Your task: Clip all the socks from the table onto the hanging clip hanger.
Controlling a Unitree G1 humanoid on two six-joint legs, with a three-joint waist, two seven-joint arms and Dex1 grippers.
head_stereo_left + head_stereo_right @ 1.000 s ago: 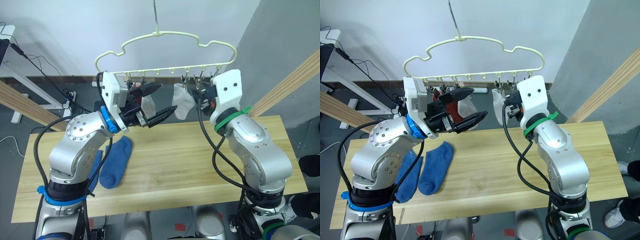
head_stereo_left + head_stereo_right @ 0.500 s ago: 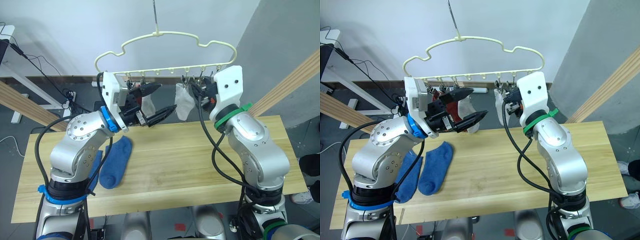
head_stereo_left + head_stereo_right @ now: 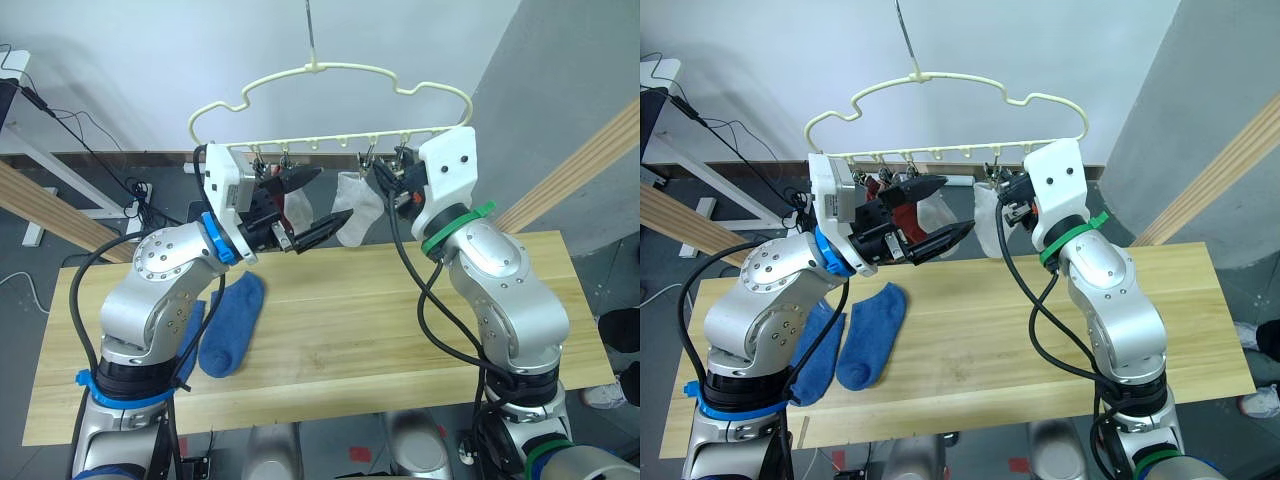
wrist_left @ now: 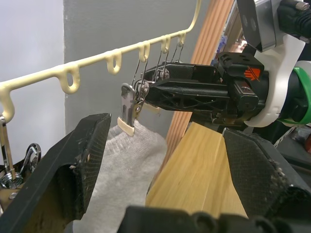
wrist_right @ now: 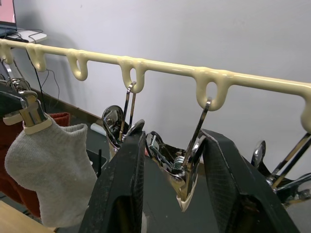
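Grey wall and slanted wooden poles behind; light plank desk point(image 3: 400, 320) in front. Two blue socks point(image 3: 232, 322) lie side by side on desk's left part, just below the left arm, long axes running roughly away from robot, toes toward near edge.

Clip hanger point(image 3: 330, 105) hangs above desk's far edge on a long hook. Already clipped: rust red sock point(image 3: 898, 213) at the left end, mostly hidden behind the left pincer; grey sock point(image 3: 296, 210) next to it; second grey sock point(image 3: 352, 208) near the middle.

Left pincer point(image 3: 308, 207): fingers wide apart, nothing held, up at clip height, pointing toward hanger's middle. Right pincer point(image 5: 167, 167): fingers apart w/ a metal clip point(image 5: 187, 179) between them; can't tell if they're squeezing it. It sits at the right-hand clips, beside the middle grey sock.

Key relation, my read: remaining socks are well below and to the left of both pincers, so left arm is clearly nearer. It'd have to drop down & back toward the robot, grab across a sock's narrow width near the cuff. Free clips lie on right arm's side.
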